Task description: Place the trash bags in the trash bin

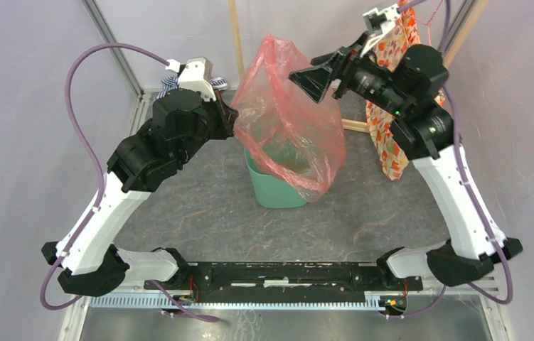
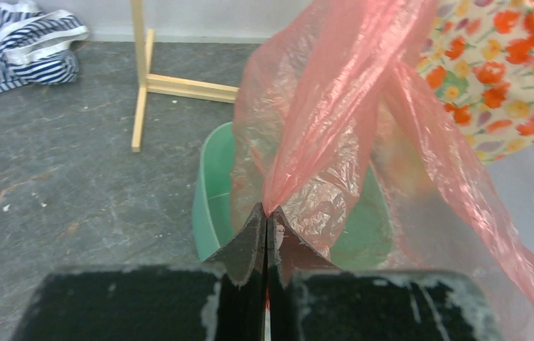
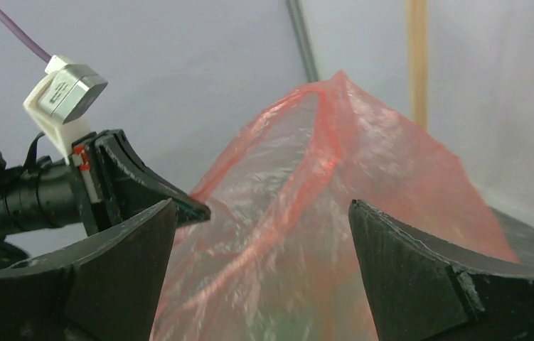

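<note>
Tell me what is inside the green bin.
The bin shows some of its green inner wall around and through the bag. The red-orange bag, pinched in the left gripper, drapes across the mouth and hides the bottom, so whether any of it reaches inside cannot be told.

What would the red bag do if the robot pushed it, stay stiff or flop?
Probably flop: the red bag is thin, see-through and creased where the left gripper pinches it. Likely light too, since one small pinch holds it puffed up above the trash bin.
</note>
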